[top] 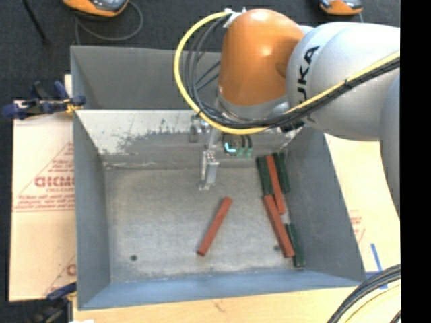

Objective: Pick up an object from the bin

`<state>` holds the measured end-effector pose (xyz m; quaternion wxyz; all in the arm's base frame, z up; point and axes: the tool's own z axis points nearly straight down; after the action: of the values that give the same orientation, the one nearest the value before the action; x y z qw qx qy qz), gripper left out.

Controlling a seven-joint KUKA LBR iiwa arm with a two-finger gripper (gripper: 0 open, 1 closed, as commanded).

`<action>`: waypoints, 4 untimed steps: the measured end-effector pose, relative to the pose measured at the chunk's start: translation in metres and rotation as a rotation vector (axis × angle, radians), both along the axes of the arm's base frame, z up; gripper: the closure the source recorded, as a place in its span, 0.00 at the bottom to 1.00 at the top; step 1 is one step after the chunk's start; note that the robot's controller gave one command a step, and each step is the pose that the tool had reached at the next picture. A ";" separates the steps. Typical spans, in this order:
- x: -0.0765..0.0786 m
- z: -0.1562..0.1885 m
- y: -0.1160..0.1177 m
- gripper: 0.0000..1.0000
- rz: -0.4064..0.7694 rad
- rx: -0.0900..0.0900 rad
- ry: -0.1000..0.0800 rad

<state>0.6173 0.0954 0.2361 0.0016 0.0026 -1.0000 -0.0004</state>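
My gripper [208,177] hangs below the orange cover at the back middle of the bin, one grey finger pointing down with nothing seen between the fingers. A red stick [215,226] lies slantwise on the bin floor, just in front of and slightly right of that finger, apart from it. Right of the gripper, along the right wall, lie several red and dark green sticks [276,204] in a loose row.
The sticks by the right wall run from under the arm down to the front right corner. A small dark spot [133,258] marks the floor at the front left. The arm and its cables cover the back right of the bin.
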 end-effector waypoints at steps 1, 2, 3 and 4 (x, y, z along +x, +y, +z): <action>-0.044 -0.112 -0.040 0.00 -0.078 -0.002 0.004; -0.066 -0.167 -0.090 0.00 0.111 -0.003 -0.001; -0.065 -0.165 -0.088 1.00 0.110 -0.001 -0.006; -0.082 -0.058 -0.075 1.00 0.143 -0.002 -0.013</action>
<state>0.5351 0.0207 0.1782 -0.0049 0.0740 -0.9972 0.0007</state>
